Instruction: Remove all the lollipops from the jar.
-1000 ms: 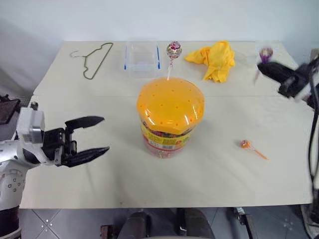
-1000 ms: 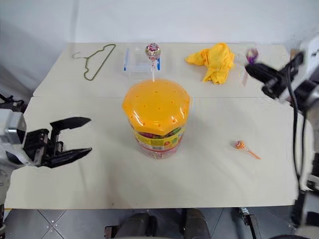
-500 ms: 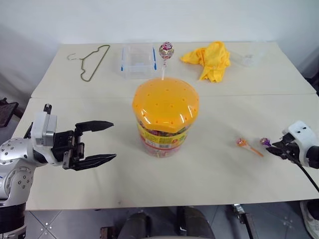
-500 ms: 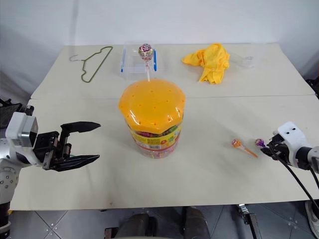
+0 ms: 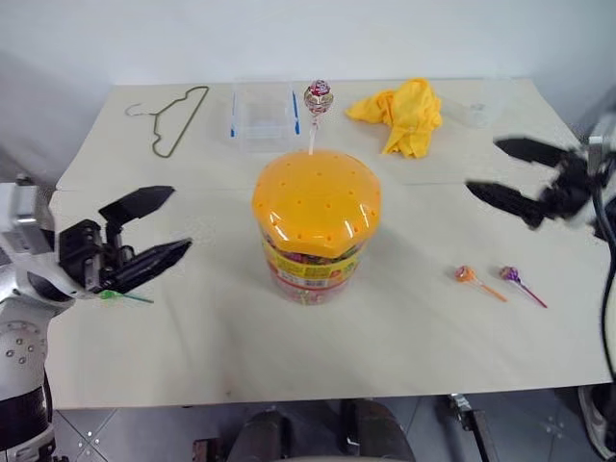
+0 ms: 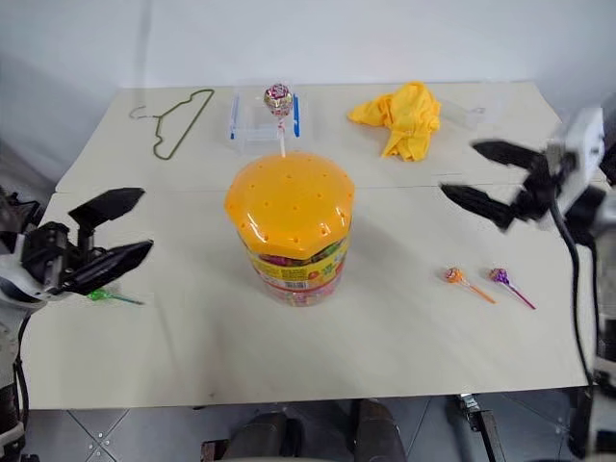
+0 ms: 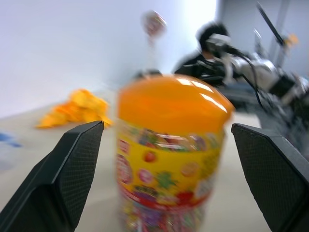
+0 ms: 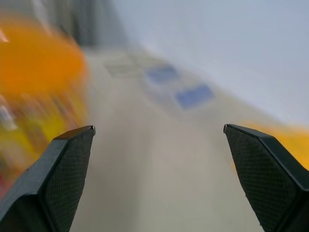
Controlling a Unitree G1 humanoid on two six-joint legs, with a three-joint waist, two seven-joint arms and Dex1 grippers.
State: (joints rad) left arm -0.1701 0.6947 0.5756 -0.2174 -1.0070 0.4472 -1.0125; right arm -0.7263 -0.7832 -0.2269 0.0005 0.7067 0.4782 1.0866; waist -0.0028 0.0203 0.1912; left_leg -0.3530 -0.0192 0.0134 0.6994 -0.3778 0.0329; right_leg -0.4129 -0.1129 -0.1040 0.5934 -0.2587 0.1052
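Upright, one lollipop [image 5: 319, 97] stands stick-down in the jar [image 5: 316, 226]; both end effectors released.

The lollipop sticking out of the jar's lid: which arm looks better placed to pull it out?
Probably the right. Its open gripper hangs raised, about as far back as the lollipop on the jar. The left gripper, also open, sits nearer the front, beside the jar.

I see beige table [image 5: 404, 327] | wire hanger [image 5: 171, 117] far left | clear box, blue clips [image 5: 262, 114] far middle | crumpled yellow cloth [image 5: 406, 114] far right, all apart
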